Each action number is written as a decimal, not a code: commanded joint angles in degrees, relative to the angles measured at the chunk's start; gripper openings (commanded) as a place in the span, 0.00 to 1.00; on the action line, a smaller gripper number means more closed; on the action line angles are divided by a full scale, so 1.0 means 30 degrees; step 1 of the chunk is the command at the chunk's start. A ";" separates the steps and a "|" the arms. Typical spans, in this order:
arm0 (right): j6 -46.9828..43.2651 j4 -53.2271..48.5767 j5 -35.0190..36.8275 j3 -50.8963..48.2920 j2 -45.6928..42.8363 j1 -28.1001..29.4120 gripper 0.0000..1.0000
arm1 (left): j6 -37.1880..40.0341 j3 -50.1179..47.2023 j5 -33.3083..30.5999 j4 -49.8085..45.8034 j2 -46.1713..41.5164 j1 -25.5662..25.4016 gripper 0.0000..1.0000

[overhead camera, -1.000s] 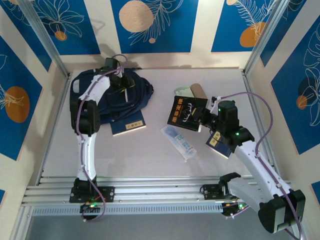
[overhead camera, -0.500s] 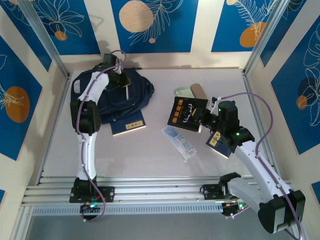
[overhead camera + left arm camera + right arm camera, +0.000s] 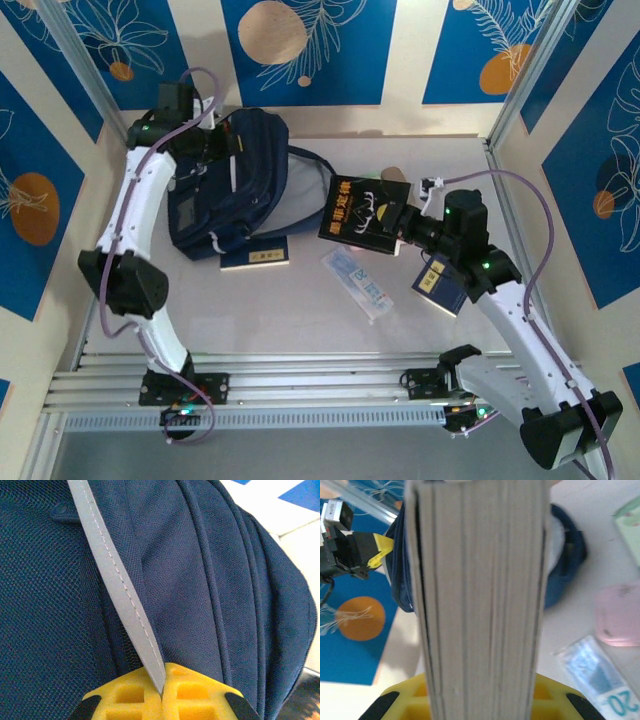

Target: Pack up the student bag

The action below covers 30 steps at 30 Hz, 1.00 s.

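Your left claw (image 3: 163, 690) is pinching the large navy-blue fabric student bag (image 3: 235, 185) by its grey stripe (image 3: 120, 590), back-left on the worktop (image 3: 300, 320), probably half-lifted. Your right claw (image 3: 405, 232) is clamping a thick black book (image 3: 362, 215).

Count: 1 backpack (image 3: 260, 170). 3 books: black book (image 3: 362, 215), blue book (image 3: 440, 285), thin blue book (image 3: 256, 257). 1 clear packet (image 3: 358, 284), 1 pink pouch (image 3: 619, 621), 1 green sheet (image 3: 630, 522).

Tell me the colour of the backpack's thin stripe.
Light grey stitched fabric stripe; best in left wrist view.
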 commanded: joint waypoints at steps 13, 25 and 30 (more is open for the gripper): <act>0.3850 0.3629 -0.4087 0.1602 0.4813 0.0883 0.00 | 0.1830 -0.4067 0.7009 0.2057 -0.5008 -0.0062 0.00; 0.4521 0.6199 -0.3488 0.4632 1.2117 0.4491 0.00 | 0.1639 -0.5017 0.7698 0.2728 -0.5973 -0.0085 0.00; 0.4503 0.5564 -0.1177 0.7983 1.6241 0.6410 0.00 | 0.1529 -0.5130 0.7273 0.2701 -0.6313 -0.0062 0.00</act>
